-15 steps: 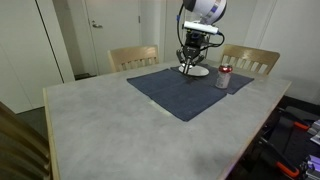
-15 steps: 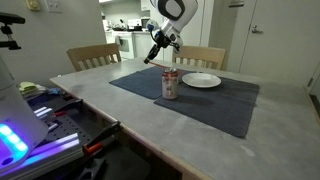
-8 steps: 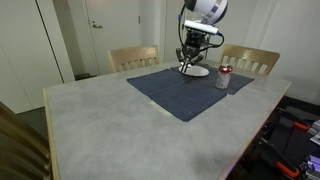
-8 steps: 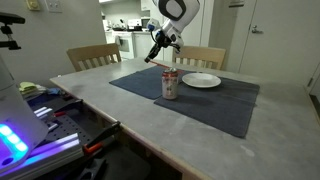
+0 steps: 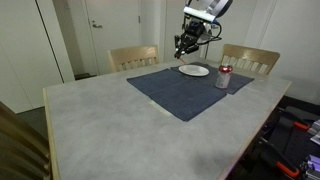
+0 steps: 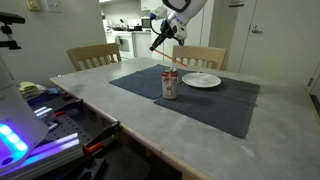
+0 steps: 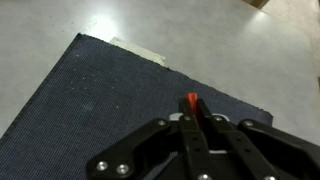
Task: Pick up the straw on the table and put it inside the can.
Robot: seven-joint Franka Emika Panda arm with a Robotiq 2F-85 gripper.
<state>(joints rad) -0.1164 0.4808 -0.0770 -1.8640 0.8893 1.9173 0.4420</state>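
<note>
Wrist view: gripper [image 7: 192, 120] nearly closed, jaws pinched on the straw [image 7: 192, 101]. A long red stretch pokes out past the jaws, seen end-on here. Under it is the dark blue placemat [image 7: 100, 100], with the bare grey speckled table [image 7: 150, 20] past the mat's edge. In an exterior view the nearest item is a cluttered bench with a blue-lit device [image 6: 18, 140], off the table's near side. Next is the table [image 5: 110, 130], its near half bare, with the placemat [image 5: 175, 92] on the far half. The can [image 5: 224, 77] stands upright on the mat close to one corner, metal top up. The white plate [image 5: 194, 70] is also on the mat, near the can but not touching it; both exterior views agree (can [image 6: 170, 84], plate [image 6: 201, 80], mat [image 6: 215, 105]). The gripper [image 5: 184, 45] hangs in the air well above the mat on the far side, roughly over the plate's edge and clear of everything on the table. In an exterior view the gripper [image 6: 158, 40] sits tilted, above and behind the can. So the straw is airborne in the grip, well apart from the can, not inside it. Beyond are two wooden chairs [image 5: 133, 57] [image 5: 250, 60] at the far edge, then a white door [image 5: 105, 25].
</note>
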